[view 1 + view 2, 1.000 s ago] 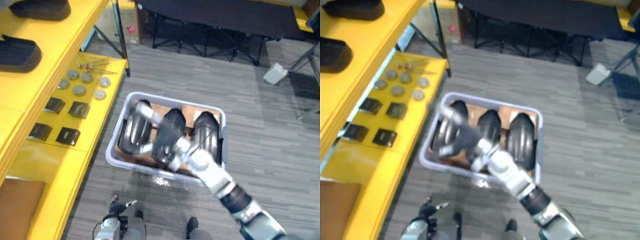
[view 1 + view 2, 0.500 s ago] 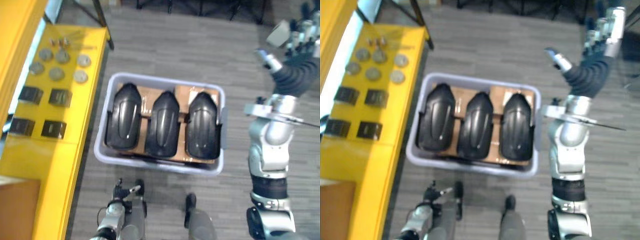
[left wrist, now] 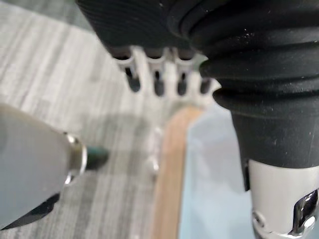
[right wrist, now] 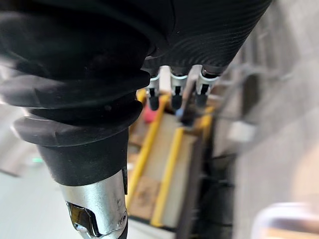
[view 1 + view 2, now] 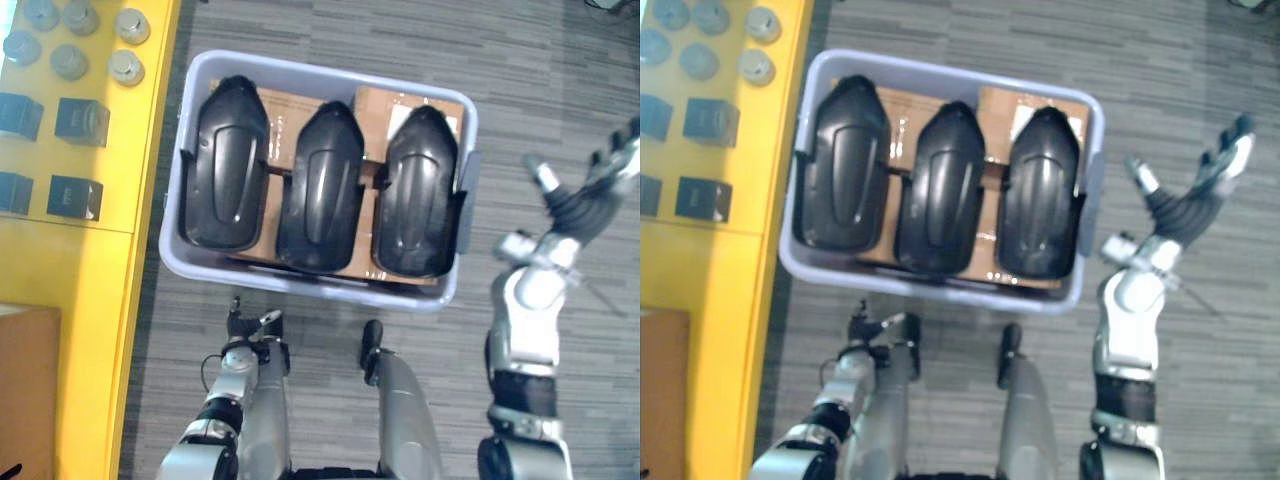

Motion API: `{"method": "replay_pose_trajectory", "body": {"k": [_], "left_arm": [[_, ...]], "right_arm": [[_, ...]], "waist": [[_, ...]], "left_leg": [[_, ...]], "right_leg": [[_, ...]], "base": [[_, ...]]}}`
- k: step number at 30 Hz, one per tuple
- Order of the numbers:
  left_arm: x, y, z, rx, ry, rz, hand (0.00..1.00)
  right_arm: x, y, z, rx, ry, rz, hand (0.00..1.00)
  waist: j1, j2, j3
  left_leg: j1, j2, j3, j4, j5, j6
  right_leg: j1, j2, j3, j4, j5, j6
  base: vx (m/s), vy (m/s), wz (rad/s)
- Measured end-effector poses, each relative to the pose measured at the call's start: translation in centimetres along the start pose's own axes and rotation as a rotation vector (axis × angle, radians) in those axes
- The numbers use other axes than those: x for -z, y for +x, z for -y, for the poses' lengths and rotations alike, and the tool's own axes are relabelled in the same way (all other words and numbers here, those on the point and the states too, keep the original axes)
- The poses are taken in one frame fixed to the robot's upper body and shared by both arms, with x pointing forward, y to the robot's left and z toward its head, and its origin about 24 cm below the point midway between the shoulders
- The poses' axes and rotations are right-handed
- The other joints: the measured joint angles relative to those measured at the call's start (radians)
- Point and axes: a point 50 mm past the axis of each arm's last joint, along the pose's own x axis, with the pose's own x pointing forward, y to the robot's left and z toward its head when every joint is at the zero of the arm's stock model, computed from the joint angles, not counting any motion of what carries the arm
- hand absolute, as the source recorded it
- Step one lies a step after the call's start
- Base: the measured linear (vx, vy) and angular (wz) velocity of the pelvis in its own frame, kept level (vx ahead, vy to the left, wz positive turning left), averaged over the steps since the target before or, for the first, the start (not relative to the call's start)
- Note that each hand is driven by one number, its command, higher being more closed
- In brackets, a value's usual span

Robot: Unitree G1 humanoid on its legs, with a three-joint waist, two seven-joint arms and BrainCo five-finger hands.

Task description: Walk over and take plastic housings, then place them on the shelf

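Three black plastic housings lie side by side on brown cardboard in a grey bin (image 5: 300, 287) on the floor: left housing (image 5: 226, 165), middle housing (image 5: 320, 185), right housing (image 5: 418, 190). My right hand (image 5: 603, 172) is raised to the right of the bin, apart from it, fingers spread and holding nothing. My left hand (image 5: 246, 335) hangs low just in front of the bin's near wall, fingers relaxed and empty. The left wrist view has its fingers (image 3: 157, 82) straight over the floor.
A yellow shelf surface (image 5: 100, 260) runs along the bin's left side, carrying several grey discs (image 5: 70, 60) and dark square blocks (image 5: 75, 195). A brown board (image 5: 25, 390) lies at its near end. Grey floor stretches to the right of the bin.
My right hand, over the housings a second ago, has swung out to the bin's right and come lower. The camera has tipped down, so the bin sits higher and larger.
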Motion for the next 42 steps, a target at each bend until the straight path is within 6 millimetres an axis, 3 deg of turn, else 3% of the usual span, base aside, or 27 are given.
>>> {"method": "replay_pose_trajectory", "body": {"k": [5,10,14,19,27,32,37,42], "left_arm": [[0.3,-0.3,0.4,-0.023,-0.004,-0.012,0.0],[0.6,-0.4,0.3,-0.059,0.014,-0.021,0.0],[0.8,-0.4,0.1,-0.072,0.019,-0.023,0.0],[1.0,-0.5,0.0,-0.075,0.02,-0.029,0.0],[0.8,-0.4,0.0,-0.078,0.008,-0.026,0.0],[0.1,-0.3,0.4,-0.066,-0.003,-0.008,0.0],[-0.2,-0.4,0.9,-0.055,-0.015,0.0,0.0],[-0.4,-0.4,1.0,-0.049,-0.017,0.007,0.0]], "right_arm": [[2.1,-2.6,0.6,-0.014,-0.047,-0.12,0.0],[5.0,-3.5,0.6,-0.012,-0.132,-0.246,0.0],[7.1,-3.1,1.2,0.083,-0.193,-0.339,0.0],[8.2,-1.1,1.9,0.184,-0.233,-0.372,0.0],[6.9,3.8,1.7,0.264,-0.164,-0.338,0.0],[5.1,7.3,0.9,0.27,-0.128,-0.282,0.0],[3.4,8.9,0.0,0.27,-0.079,-0.23,0.0],[3.2,9.0,0.0,0.271,-0.079,-0.224,0.0]], "waist": [[-0.002,-0.001,0.001],[-0.001,-0.007,0.003],[-0.001,-0.007,0.004],[0.002,-0.007,0.004],[0.018,-0.007,0.003],[0.028,-0.007,0.003],[0.032,-0.006,0.003],[0.049,-0.006,0.003]], "left_leg": [[-0.011,-0.008,-0.001,-0.022,0.018,0.002],[-0.007,-0.016,-0.009,-0.046,0.031,0.0],[-0.004,-0.022,-0.021,-0.088,0.057,-0.002],[-0.007,-0.026,-0.032,-0.118,0.082,0.0],[-0.033,-0.031,-0.051,-0.139,0.105,0.0],[-0.06,-0.041,-0.078,-0.136,0.114,0.0],[-0.069,-0.051,-0.095,-0.133,0.114,0.0],[-0.076,-0.055,-0.1,-0.129,0.114,0.0]], "right_leg": [[-0.013,-0.007,-0.003,-0.009,0.006,0.003],[-0.008,-0.013,-0.009,-0.028,0.011,0.003],[-0.001,-0.013,-0.018,-0.064,0.034,0.002],[0.009,-0.013,-0.036,-0.099,0.056,0.0],[-0.003,-0.012,-0.061,-0.115,0.07,-0.003],[-0.017,-0.014,-0.078,-0.116,0.071,-0.003],[-0.012,-0.016,-0.095,-0.118,0.07,-0.003],[-0.012,-0.016,-0.097,-0.118,0.069,-0.005]], "base": [[0.04,-0.019,0.05],[0.08,-0.021,0.07],[0.04,-0.021,0.08],[-0.02,-0.011,0.08],[-0.02,-0.012,0.08],[0.04,-0.018,0.11],[0.04,-0.011,0.13],[0.01,0.001,0.04]]}}
